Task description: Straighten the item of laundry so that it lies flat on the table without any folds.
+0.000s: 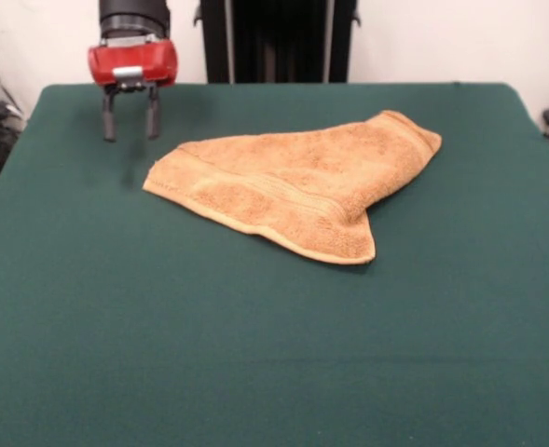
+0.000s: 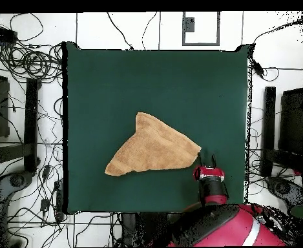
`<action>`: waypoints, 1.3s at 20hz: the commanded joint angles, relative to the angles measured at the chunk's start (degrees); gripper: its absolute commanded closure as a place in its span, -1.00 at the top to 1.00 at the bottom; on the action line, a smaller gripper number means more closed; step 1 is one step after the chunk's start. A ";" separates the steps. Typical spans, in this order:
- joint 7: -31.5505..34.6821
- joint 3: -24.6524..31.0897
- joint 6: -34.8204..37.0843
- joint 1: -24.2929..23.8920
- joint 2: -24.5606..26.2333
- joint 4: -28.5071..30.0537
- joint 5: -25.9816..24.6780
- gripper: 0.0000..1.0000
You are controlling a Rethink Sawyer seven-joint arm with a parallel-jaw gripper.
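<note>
Here the orange-tan towel lies folded over itself into a rough triangle near the middle of the green table. The pincer hangs released and empty just beside one towel corner.

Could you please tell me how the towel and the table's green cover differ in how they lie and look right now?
The towel is orange-tan; the table cover is dark green. The towel is folded over itself into a roughly triangular shape, while the table cover lies flat and smooth. The towel is far smaller, covering only part of the table's middle. Both are cloth, and neither is touched by the gripper, which hangs open beside the towel.
</note>
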 commanded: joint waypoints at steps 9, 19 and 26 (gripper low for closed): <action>22.07 14.27 6.28 1.40 8.54 -11.02 -23.83 1.00; 27.94 15.30 7.14 2.14 6.71 -9.58 -25.69 1.00; 23.48 14.23 7.21 -2.04 6.59 -5.08 -13.54 1.00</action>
